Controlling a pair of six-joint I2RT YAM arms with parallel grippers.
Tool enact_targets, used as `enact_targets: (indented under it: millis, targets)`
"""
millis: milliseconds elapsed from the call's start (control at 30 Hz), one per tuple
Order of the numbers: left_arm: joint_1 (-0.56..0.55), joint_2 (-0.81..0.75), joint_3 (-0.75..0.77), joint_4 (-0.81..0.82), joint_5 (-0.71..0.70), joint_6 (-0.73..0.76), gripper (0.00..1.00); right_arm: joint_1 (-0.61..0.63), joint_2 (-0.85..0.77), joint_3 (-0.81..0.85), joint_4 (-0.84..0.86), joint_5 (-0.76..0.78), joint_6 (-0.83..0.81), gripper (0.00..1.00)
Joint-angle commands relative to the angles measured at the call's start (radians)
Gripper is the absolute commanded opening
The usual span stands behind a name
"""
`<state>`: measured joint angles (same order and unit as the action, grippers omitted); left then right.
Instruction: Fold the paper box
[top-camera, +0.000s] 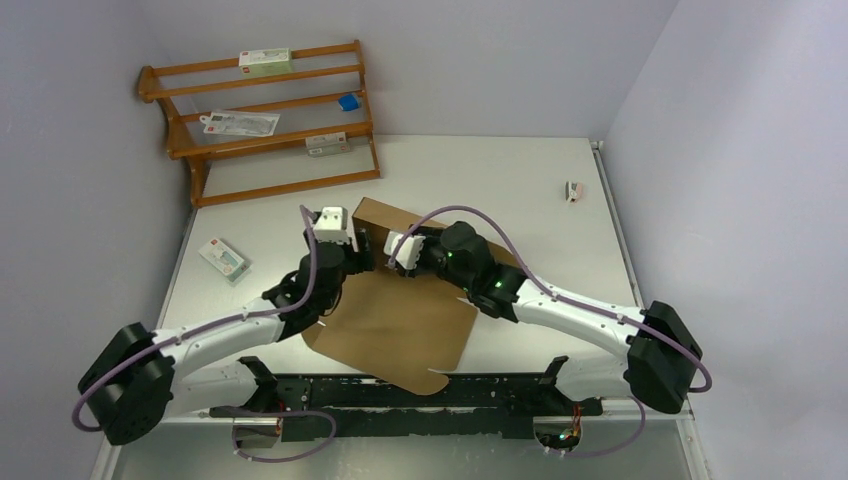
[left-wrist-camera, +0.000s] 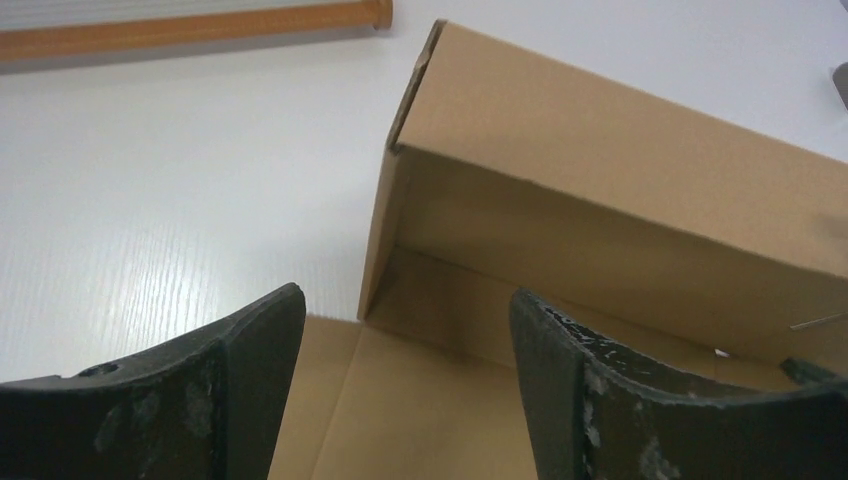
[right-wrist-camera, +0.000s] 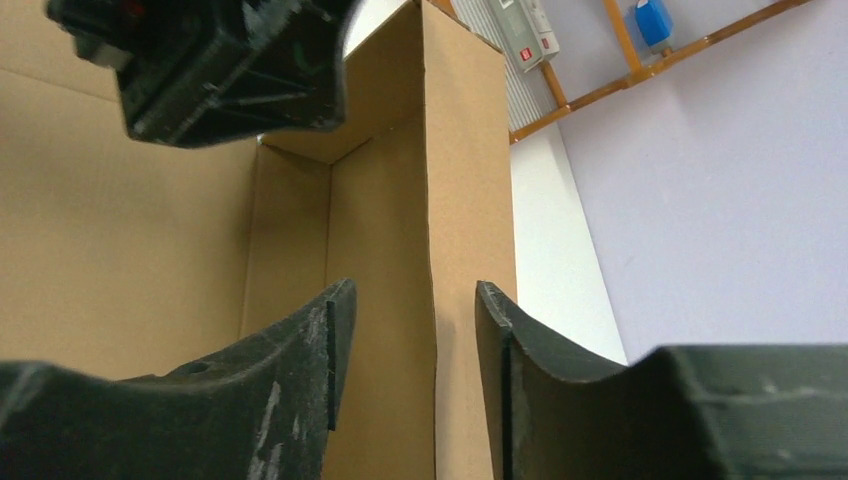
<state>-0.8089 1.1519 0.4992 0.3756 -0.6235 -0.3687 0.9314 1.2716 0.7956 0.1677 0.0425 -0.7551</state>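
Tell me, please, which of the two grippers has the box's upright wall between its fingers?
The right gripper: the raised wall of the paper box stands between its open fingers. The left gripper merely faces a corner, holding nothing.

the white table bears the paper box, a wooden rack and a white packet.

No legible text anywhere
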Motion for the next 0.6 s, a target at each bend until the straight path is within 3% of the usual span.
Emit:
enact_targets:
  millis: [0, 133, 267, 400, 500, 567]
  targets:
    - [0.056, -0.101, -0.028, -0.145, 0.14, -0.066, 0.81, 0.006, -0.047, 0.006, 0.038, 0.016, 0.045, 0.54]
    - [0.152, -0.157, -0.048, -0.212, 0.258, -0.112, 0.85, 0.004, -0.08, 0.002, 0.076, 0.044, 0.122, 0.65]
    - [0.249, -0.206, -0.068, -0.223, 0.43, -0.19, 0.88, 0.004, -0.116, 0.037, 0.008, 0.113, 0.258, 0.71]
    - [0.293, -0.228, -0.008, -0.262, 0.537, -0.223, 0.89, 0.004, -0.156, 0.086, -0.098, 0.232, 0.481, 0.78]
    - [0.306, -0.219, 0.089, -0.366, 0.571, -0.212, 0.9, 0.004, -0.183, 0.146, -0.254, 0.381, 0.717, 0.94]
    - [0.319, -0.213, 0.147, -0.432, 0.58, -0.21, 0.9, 0.004, -0.201, 0.175, -0.37, 0.462, 0.861, 0.99]
